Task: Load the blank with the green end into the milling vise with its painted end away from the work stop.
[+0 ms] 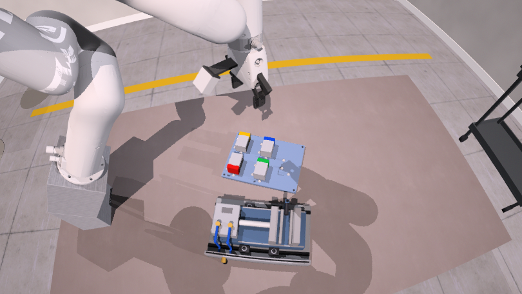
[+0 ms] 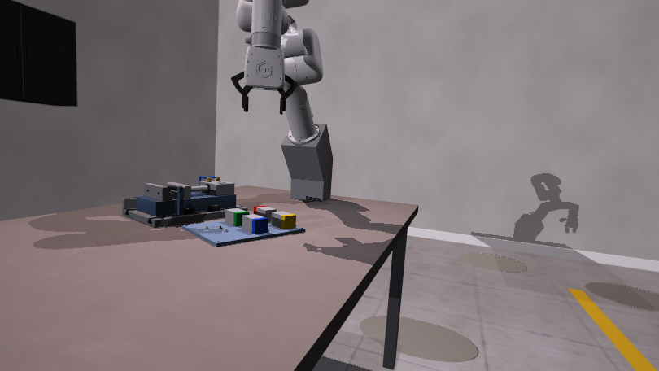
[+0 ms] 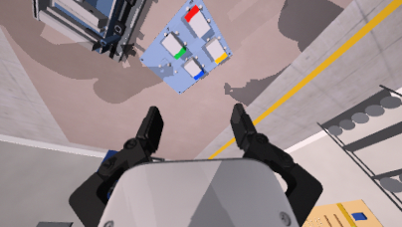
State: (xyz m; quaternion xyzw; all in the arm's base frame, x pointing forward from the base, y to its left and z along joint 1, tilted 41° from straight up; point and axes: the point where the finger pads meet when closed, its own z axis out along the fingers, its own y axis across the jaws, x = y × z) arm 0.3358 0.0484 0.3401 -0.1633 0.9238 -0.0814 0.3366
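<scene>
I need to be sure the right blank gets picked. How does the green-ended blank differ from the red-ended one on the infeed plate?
The green-ended blank has its paint on the end facing away from the vise; the red-ended blank has its paint on the end facing the vise. In the top view the green one lies right of the red one, nearer the plate's vacant slot. Both are grey blocks lying flat on the blue infeed plate, in the row nearest the vise, untouched by the open hand.
</scene>
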